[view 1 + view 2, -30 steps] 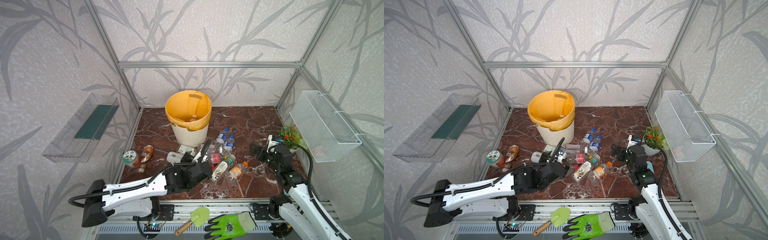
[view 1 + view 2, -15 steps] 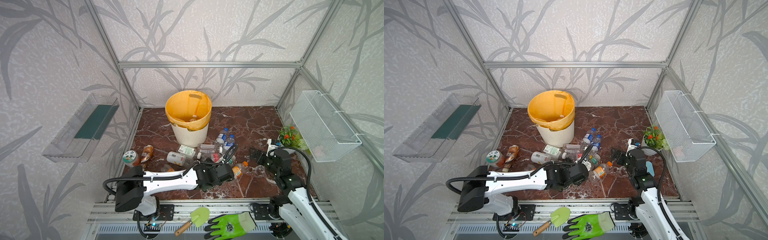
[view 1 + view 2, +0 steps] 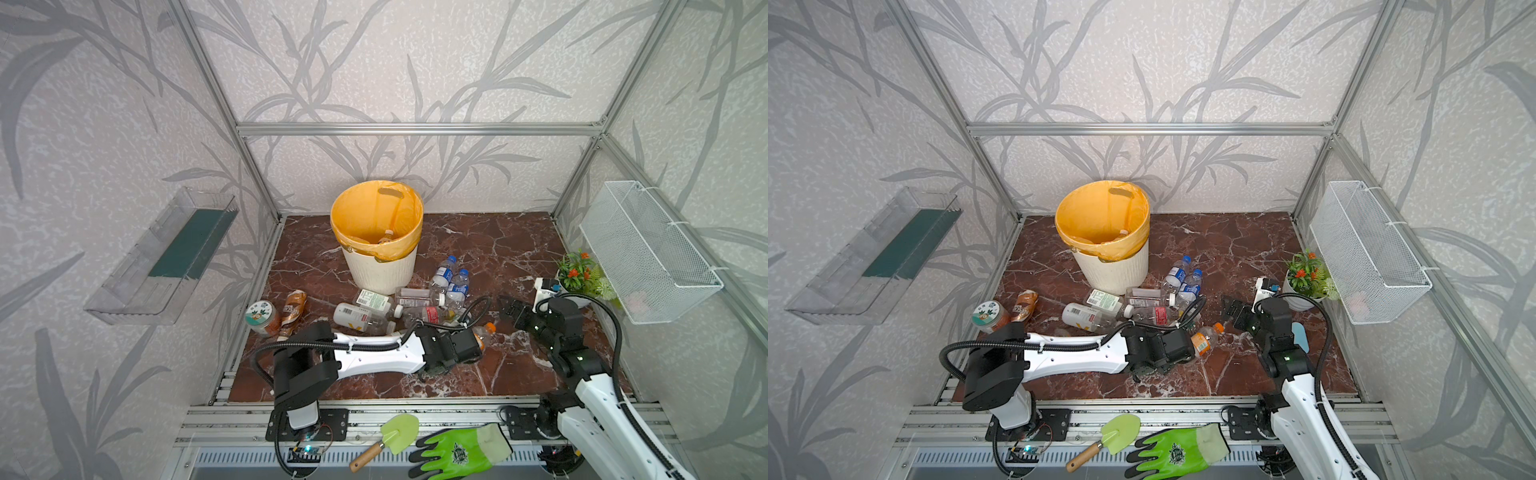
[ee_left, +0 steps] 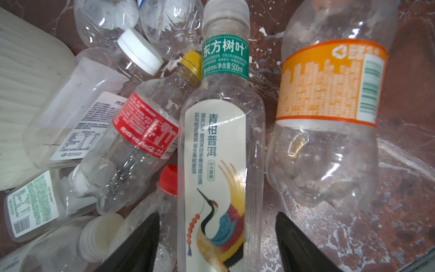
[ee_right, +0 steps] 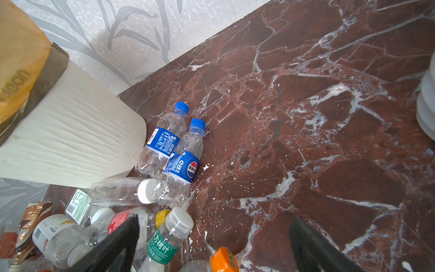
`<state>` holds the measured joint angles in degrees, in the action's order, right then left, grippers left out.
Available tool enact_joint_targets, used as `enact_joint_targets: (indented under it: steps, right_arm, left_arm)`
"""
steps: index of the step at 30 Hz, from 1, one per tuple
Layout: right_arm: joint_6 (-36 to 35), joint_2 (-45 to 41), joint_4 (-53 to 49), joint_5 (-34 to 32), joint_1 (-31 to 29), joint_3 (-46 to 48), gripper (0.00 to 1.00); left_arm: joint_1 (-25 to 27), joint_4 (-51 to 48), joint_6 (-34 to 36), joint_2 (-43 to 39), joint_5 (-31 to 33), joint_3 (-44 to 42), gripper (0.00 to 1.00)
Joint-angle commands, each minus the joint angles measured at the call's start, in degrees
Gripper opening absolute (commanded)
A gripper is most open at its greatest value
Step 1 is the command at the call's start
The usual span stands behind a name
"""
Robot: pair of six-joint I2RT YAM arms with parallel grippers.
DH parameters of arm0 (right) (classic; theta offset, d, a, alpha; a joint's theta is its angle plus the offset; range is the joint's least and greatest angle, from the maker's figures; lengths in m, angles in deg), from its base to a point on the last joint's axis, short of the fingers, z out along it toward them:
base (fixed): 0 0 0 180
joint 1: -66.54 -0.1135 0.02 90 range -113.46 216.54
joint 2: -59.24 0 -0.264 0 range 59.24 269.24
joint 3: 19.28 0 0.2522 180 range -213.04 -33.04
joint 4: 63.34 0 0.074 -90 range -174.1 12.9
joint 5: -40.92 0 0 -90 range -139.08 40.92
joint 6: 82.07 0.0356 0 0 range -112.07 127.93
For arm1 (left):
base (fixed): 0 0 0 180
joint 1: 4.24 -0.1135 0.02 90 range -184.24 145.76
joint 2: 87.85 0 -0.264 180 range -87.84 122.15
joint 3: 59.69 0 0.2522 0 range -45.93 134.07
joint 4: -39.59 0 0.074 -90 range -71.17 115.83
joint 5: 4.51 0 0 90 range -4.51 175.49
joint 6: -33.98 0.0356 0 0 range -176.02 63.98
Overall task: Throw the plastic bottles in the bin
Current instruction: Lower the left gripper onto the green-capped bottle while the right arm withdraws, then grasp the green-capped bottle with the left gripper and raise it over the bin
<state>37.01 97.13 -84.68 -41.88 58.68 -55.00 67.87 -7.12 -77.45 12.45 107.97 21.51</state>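
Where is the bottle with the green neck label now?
In the left wrist view the green-neck bottle lies between the fingers of the left tool, flanked by the red-label cola bottle and the orange-label bottle.

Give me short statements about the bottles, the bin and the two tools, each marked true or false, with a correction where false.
The bin stands upright with a yellow-orange bag in it. True.
The two blue-capped bottles lie inside the bin. False: they lie on the floor beside it.
The left tool has one finger on each side of the bottle with the green neck label. True.
The right tool is shut on a bottle. False: it is open and empty.
The green glove lies among the bottles. False: it lies beside the small shovel, off the floor.
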Motion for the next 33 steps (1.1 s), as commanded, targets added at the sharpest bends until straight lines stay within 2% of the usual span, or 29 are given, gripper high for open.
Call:
enact_joint_targets:
  steps: [1,11,19,20,24,33]
  right_arm:
    - [-0.30,0.00,0.09,0.49,0.30,0.42,0.99]
    - [-0.29,1.79,0.88,0.49,0.57,-0.34,0.99]
    - [-0.51,3.57,1.89,0.79,1.07,-1.16,0.99]
    - [-0.48,3.75,2.10,0.98,1.25,-1.25,0.99]
    - [-0.43,4.63,2.57,1.68,2.01,-1.64,0.99]
    - [-0.60,6.75,4.28,1.78,2.49,-3.28,0.99]
  left_arm:
    - [-1.21,-0.90,0.05,1.28,-2.43,1.38,0.77]
    - [-3.30,-0.53,2.40,5.19,-6.17,3.16,0.75]
    - [-3.98,-0.95,3.08,6.63,-6.82,4.21,0.72]
    - [-4.09,-0.98,3.17,6.75,-6.98,4.36,0.70]
    - [-4.35,-1.32,3.12,6.88,-7.01,5.11,0.54]
    - [-4.27,0.10,0.53,0.84,-6.84,4.82,0.44]
